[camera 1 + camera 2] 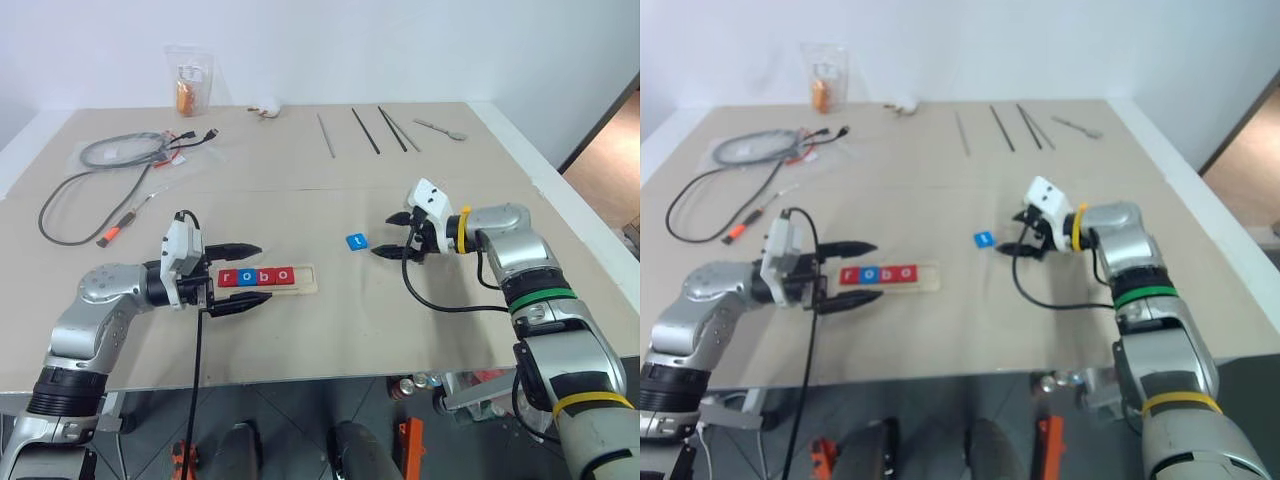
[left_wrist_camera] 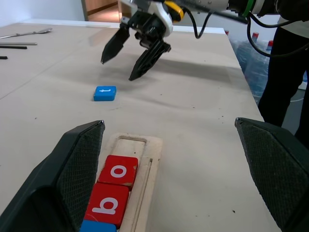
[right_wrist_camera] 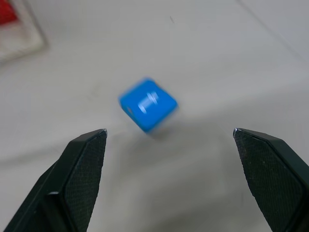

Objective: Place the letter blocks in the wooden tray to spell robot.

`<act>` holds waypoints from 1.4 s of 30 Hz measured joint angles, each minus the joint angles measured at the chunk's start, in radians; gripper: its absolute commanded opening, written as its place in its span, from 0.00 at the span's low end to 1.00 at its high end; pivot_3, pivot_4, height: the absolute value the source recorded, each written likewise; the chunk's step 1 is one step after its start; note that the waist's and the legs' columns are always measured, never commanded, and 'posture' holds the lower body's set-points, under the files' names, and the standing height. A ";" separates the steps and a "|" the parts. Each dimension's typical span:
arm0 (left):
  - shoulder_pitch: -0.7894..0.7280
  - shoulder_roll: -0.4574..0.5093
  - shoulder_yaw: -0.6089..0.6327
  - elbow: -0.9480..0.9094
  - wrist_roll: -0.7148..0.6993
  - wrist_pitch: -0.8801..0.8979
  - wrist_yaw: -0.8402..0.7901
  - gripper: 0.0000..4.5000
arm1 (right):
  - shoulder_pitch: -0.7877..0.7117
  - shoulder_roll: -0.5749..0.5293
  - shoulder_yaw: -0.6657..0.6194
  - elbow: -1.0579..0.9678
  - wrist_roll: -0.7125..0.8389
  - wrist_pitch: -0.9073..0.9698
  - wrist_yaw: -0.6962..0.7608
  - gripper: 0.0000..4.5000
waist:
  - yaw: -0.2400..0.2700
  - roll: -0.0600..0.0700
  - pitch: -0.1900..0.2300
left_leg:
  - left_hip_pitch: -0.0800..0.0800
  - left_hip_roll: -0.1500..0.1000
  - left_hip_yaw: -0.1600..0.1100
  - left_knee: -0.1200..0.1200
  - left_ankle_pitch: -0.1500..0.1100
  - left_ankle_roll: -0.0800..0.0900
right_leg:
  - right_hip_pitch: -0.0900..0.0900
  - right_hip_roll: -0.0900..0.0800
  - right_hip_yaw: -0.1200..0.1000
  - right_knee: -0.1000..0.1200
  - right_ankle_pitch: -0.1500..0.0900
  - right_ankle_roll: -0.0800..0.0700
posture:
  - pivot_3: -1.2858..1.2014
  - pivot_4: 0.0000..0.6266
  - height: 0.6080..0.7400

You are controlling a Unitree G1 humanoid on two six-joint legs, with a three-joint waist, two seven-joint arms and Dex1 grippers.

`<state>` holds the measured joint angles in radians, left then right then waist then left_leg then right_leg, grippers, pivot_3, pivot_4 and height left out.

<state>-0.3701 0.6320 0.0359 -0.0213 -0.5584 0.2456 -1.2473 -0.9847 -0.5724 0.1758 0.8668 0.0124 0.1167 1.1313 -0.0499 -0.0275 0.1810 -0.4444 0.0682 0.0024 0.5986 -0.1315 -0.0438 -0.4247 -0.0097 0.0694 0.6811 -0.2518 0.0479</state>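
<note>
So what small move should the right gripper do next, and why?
Probably move forward and close on the blue t block. The right gripper is open just beside it, and the wooden tray already holds r, o, b, o, with its last slot free.

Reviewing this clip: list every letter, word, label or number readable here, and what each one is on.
"r" on a red block in the wooden tray.
"o" on the blue block beside it.
"b" on the next red block.
"o" on the last red block in the tray.
"t" on the loose blue block on the table.
The clear packet at the far edge: any print is too small to read.
</note>
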 measured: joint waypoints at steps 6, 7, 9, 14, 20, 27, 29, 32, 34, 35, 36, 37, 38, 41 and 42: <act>-0.012 0.010 0.000 0.001 0.000 0.011 -0.013 1.00 | -0.025 0.050 -0.017 0.129 -0.002 -0.087 -0.045 0.96 | 0.000 0.000 0.000 | 0.000 0.000 0.000 0.000 0.000 0.000 | 0.000 0.000 0.000 0.000 0.001 0.003 | 0.52 0.24 1.00; -0.012 0.011 0.000 0.001 -0.001 0.017 -0.015 1.00 | -0.025 0.057 -0.019 0.142 -0.002 -0.095 -0.049 0.96 | 0.000 0.000 0.000 | 0.000 0.000 0.000 0.000 0.000 0.000 | 0.000 0.000 0.000 0.000 0.001 0.003 | 0.52 0.24 1.00; -0.011 0.014 0.001 -0.003 -0.002 0.025 -0.018 1.00 | -0.027 0.071 -0.021 0.162 -0.003 -0.106 -0.056 0.96 | 0.000 0.000 0.000 | 0.000 0.000 0.000 0.000 0.000 0.000 | 0.000 0.000 0.000 0.000 0.001 0.003 | 0.52 0.24 1.00; -0.009 0.017 0.001 -0.034 -0.011 0.044 -0.008 1.00 | -0.042 0.091 -0.022 0.184 -0.007 -0.137 -0.062 0.96 | 0.000 0.000 0.000 | 0.000 0.000 0.000 0.000 0.000 0.000 | 0.000 0.000 0.000 0.000 0.001 0.003 | 0.52 0.24 1.00; 0.032 0.016 0.005 -0.070 -0.019 0.059 0.021 1.00 | -0.044 0.112 -0.029 0.221 -0.008 -0.162 -0.067 0.96 | 0.000 0.000 0.000 | 0.000 0.000 0.000 0.000 0.000 0.000 | 0.000 0.000 0.000 0.000 0.001 0.003 | 0.52 0.24 1.00; 0.054 0.016 0.008 -0.076 -0.019 0.059 0.040 1.00 | -0.054 0.128 -0.030 0.243 -0.009 -0.171 -0.067 0.96 | 0.000 0.000 0.000 | 0.000 0.000 0.000 0.000 0.000 0.000 | 0.001 0.000 0.000 0.000 0.002 0.002 | 0.52 0.24 1.00; 0.056 0.016 0.011 -0.076 -0.019 0.059 0.043 1.00 | -0.057 0.130 -0.030 0.250 -0.010 -0.175 -0.065 0.96 | 0.000 0.000 0.000 | 0.000 0.000 0.000 0.000 0.000 0.000 | 0.001 0.000 0.000 0.000 0.002 0.002 | 0.52 0.24 1.00; 0.061 0.016 0.011 -0.078 -0.019 0.058 0.048 1.00 | -0.060 0.134 -0.033 0.259 -0.009 -0.180 -0.065 0.84 | 0.000 0.000 0.000 | 0.001 0.000 0.000 0.000 0.000 0.000 | 0.001 0.000 0.000 0.000 0.002 0.002 | 0.52 0.24 1.00; 0.064 0.014 0.011 -0.080 -0.019 0.058 0.053 1.00 | -0.061 0.140 -0.034 0.261 -0.009 -0.180 -0.064 0.72 | -0.001 0.000 0.000 | 0.001 0.000 -0.001 0.000 0.000 0.000 | 0.001 0.001 0.000 0.000 0.002 0.003 | 0.52 0.24 1.00; 0.066 0.013 0.011 -0.080 -0.019 0.058 0.058 1.00 | -0.061 0.146 -0.034 0.261 -0.008 -0.180 -0.060 0.64 | 0.000 0.000 0.000 | 0.001 0.000 -0.001 0.000 0.000 0.000 | 0.001 0.001 0.000 0.000 0.002 0.003 | 0.52 0.24 1.00; 0.066 0.012 0.011 -0.080 -0.019 0.058 0.061 1.00 | -0.061 0.149 -0.034 0.261 -0.008 -0.181 -0.058 0.55 | 0.000 0.000 0.000 | 0.001 0.000 -0.001 0.000 0.000 0.000 | 0.001 0.001 0.000 0.000 0.002 0.003 | 0.52 0.24 1.00; 0.066 0.011 0.011 -0.080 -0.019 0.058 0.062 1.00 | -0.061 0.150 -0.034 0.261 -0.008 -0.181 -0.056 0.49 | 0.000 0.000 0.000 | 0.001 0.000 -0.001 0.000 0.000 0.000 | 0.001 0.001 0.000 0.000 0.003 0.003 | 0.52 0.24 1.00; 0.066 0.010 0.011 -0.080 -0.019 0.058 0.062 1.00 | -0.061 0.152 -0.034 0.261 -0.008 -0.181 -0.055 0.41 | 0.000 0.000 0.000 | 0.001 0.000 -0.001 0.000 0.000 0.000 | 0.001 0.001 0.000 0.000 0.003 0.003 | 0.52 0.24 1.00; 0.066 0.005 0.011 -0.080 -0.019 0.056 0.063 1.00 | -0.061 0.153 -0.035 0.261 -0.008 -0.180 -0.055 0.39 | 0.000 0.000 0.000 | 0.001 0.000 -0.001 0.001 0.000 0.000 | 0.001 0.001 0.001 0.000 0.003 0.003 | 0.52 0.24 1.00; 0.066 0.004 0.011 -0.080 -0.019 0.056 0.064 1.00 | -0.061 0.153 -0.036 0.261 -0.008 -0.180 -0.055 0.39 | 0.000 0.000 0.000 | 0.001 0.000 -0.001 0.001 0.000 0.000 | 0.001 0.001 0.000 0.000 0.003 0.003 | 0.52 0.24 1.00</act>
<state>-0.3040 0.6363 0.0470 -0.1008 -0.5773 0.3019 -1.1837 -1.0455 -0.4198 0.1403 1.1274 0.0046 -0.0630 1.0761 -0.0498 -0.0275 0.1810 -0.4436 0.0683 0.0019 0.5993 -0.1314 -0.0437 -0.4234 -0.0091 0.0699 0.6812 -0.2492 0.0507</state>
